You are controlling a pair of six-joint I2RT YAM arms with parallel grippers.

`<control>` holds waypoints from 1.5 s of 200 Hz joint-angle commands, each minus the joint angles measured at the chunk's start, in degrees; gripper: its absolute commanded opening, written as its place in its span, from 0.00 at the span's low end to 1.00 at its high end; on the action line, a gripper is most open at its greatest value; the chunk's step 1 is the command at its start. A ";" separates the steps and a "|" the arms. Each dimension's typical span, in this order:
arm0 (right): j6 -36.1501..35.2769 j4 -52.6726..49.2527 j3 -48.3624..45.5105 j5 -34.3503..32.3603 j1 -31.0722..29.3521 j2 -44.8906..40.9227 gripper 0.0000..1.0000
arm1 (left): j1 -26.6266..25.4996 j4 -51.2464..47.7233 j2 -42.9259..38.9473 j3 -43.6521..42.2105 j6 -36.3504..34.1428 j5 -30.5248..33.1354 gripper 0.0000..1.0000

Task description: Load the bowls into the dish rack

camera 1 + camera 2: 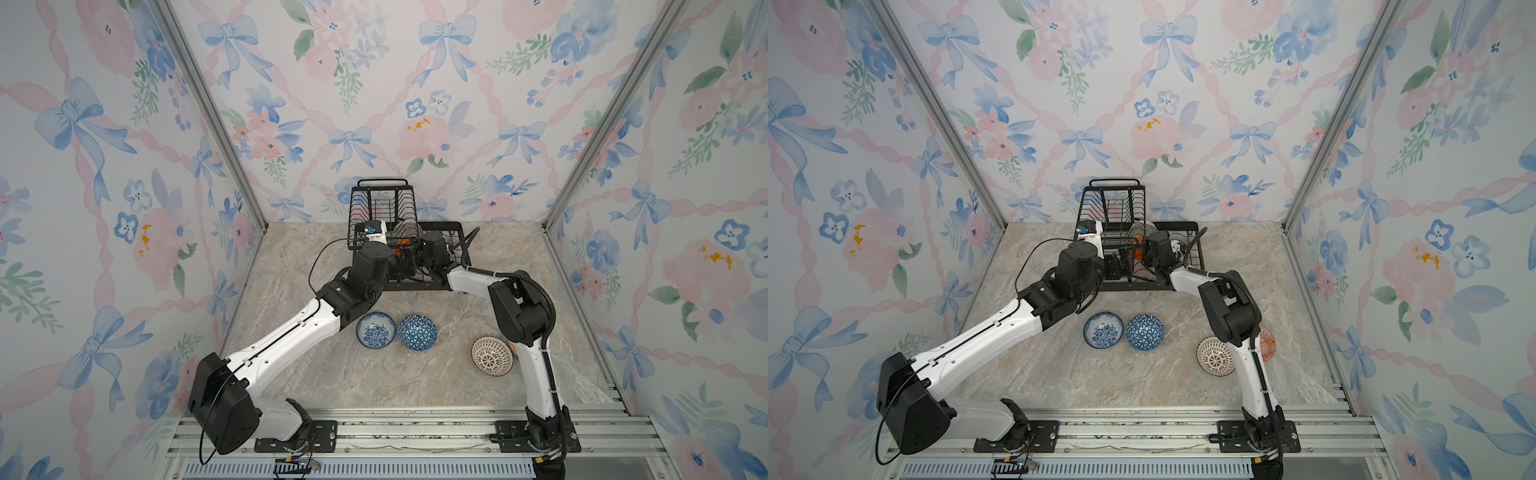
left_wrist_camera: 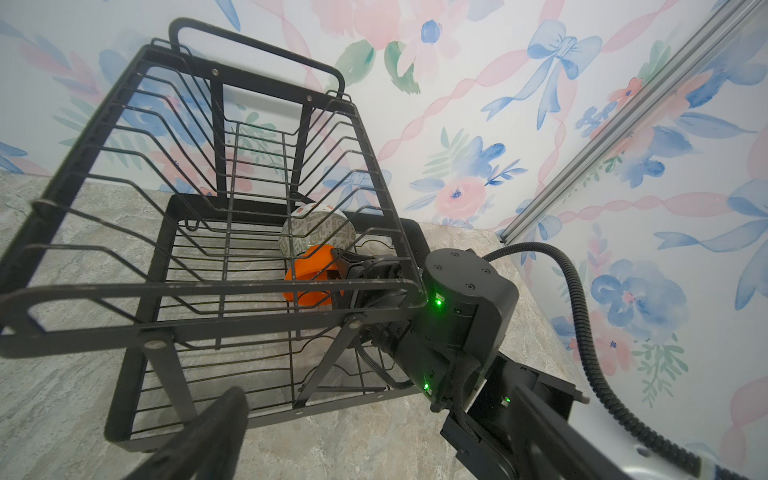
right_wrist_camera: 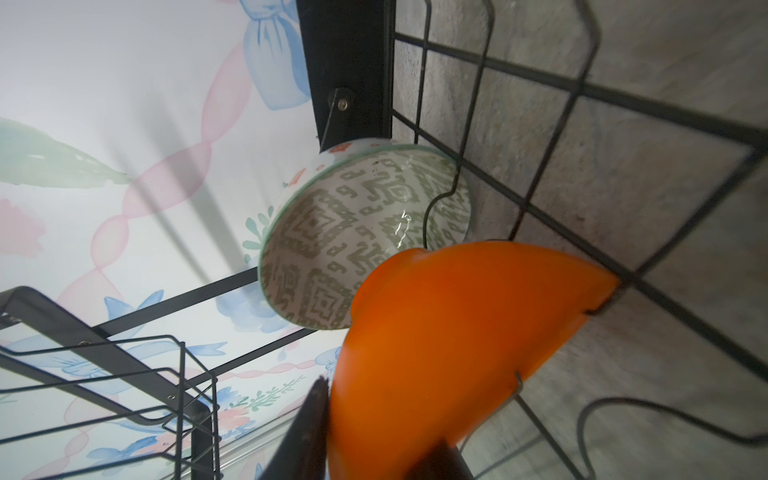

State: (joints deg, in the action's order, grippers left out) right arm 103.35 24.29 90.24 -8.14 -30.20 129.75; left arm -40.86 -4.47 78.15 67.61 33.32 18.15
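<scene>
The black wire dish rack (image 1: 460,232) stands at 12 o'clock on the worktop (image 1: 374,386). In its lower tray the orange bowl (image 2: 309,274) and the pale green geometric bowl (image 2: 318,232) stand on edge. At the rack's 6 o'clock the blue-floral bowl (image 1: 375,330) and the blue triangle-patterned bowl (image 1: 417,332) sit side by side. At its 4 o'clock are the white lattice bowl (image 1: 491,356) and the orange-red patterned bowl (image 1: 1268,344).

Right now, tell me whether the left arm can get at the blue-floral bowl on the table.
Probably yes. The blue-floral bowl sits upright on bare table close beside the left arm, with nothing on it. The left gripper is open by the dish rack; it would need to pull back.
</scene>
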 commanded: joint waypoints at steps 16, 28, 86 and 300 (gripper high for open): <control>0.05 -0.93 -1.48 -0.90 0.53 -2.41 0.33 | -0.36 -0.85 -1.73 -0.69 0.54 1.04 0.98; -0.08 -0.84 -1.47 -1.04 0.70 -2.50 0.34 | -0.44 -0.85 -1.91 -0.82 0.57 1.10 0.98; -0.37 -0.30 -1.88 -1.34 1.70 -3.19 0.36 | -0.69 -0.87 -2.48 -1.17 0.53 1.60 0.98; -3.35 1.52 -11.51 -1.17 4.84 -10.25 0.47 | -1.77 -0.89 -0.78 -0.11 0.84 0.78 0.98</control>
State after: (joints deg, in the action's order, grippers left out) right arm 101.73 24.71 80.47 -8.64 -26.20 122.50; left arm -42.04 -4.47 76.86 66.96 33.32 19.00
